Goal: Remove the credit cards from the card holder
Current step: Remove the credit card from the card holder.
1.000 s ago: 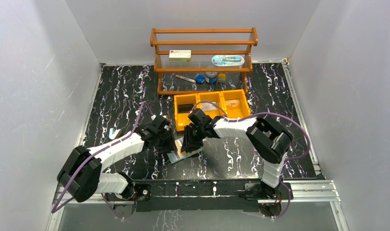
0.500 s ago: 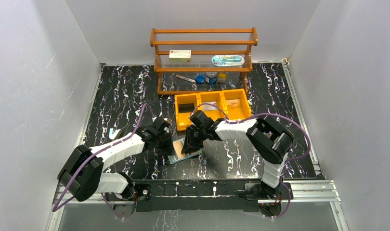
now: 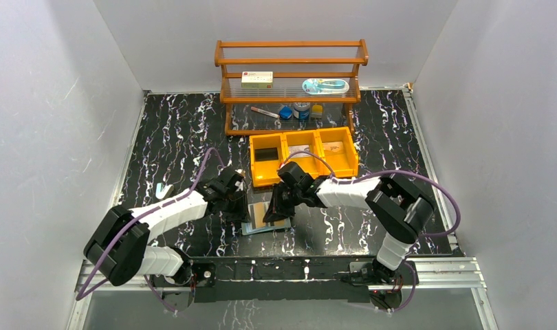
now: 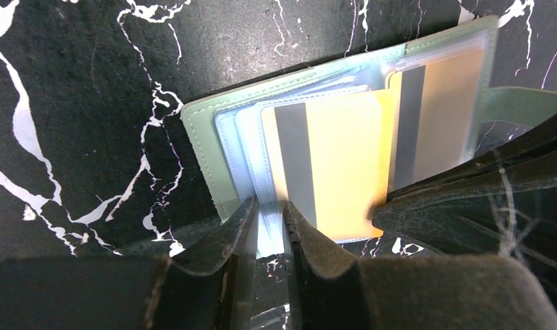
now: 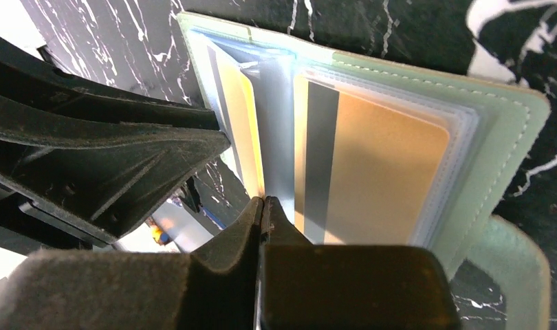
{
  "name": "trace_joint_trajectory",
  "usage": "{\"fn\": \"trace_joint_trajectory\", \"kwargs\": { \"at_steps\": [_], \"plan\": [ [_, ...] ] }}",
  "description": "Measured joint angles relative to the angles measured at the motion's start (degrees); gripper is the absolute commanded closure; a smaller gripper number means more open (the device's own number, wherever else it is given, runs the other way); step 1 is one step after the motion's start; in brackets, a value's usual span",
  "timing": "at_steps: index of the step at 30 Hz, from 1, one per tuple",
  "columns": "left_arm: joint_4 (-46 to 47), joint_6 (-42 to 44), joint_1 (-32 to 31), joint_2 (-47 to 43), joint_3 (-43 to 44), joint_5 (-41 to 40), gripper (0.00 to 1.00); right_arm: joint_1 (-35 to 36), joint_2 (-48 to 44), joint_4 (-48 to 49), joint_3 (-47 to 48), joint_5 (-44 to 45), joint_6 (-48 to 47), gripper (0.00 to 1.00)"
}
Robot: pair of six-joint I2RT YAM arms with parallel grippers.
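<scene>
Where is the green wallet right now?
In the top view, the green wallet lies open at the table's near middle, between the left gripper and right gripper, just in front of the orange bin.

The left arm (image 3: pixel 169 210) stretches low from the near-left corner of the table (image 3: pixel 399 137) toward the middle of its near edge. The right arm (image 3: pixel 344 191) doubles back at the elbow to meet it there, both wrists tipped down. The left gripper (image 4: pixel 269 210) has its jaws drawn to a thin slit, pinching the clear inner leaves of the card holder (image 4: pixel 200 137); the right gripper (image 5: pixel 263 203) is pressed flat together, its tips pinching the edge of a yellow card.
</scene>
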Motion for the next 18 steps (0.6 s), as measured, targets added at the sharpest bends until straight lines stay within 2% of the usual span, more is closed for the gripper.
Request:
{"fn": "trace_joint_trajectory", "kwargs": {
  "at_steps": [10,15,18],
  "plan": [
    [-0.5,1.3,0.0,1.5,1.2,0.3,0.83,-0.1,-4.8,3.9,-7.2,1.0,3.7,0.94],
    [-0.7,1.5,0.0,1.5,1.3,0.4,0.81,-0.5,-5.5,5.2,-9.1,0.4,4.1,0.93],
    [-1.2,1.5,0.0,1.5,1.6,0.3,0.74,-0.5,-5.5,5.7,-9.1,-0.1,4.1,0.91]
  ]
}}
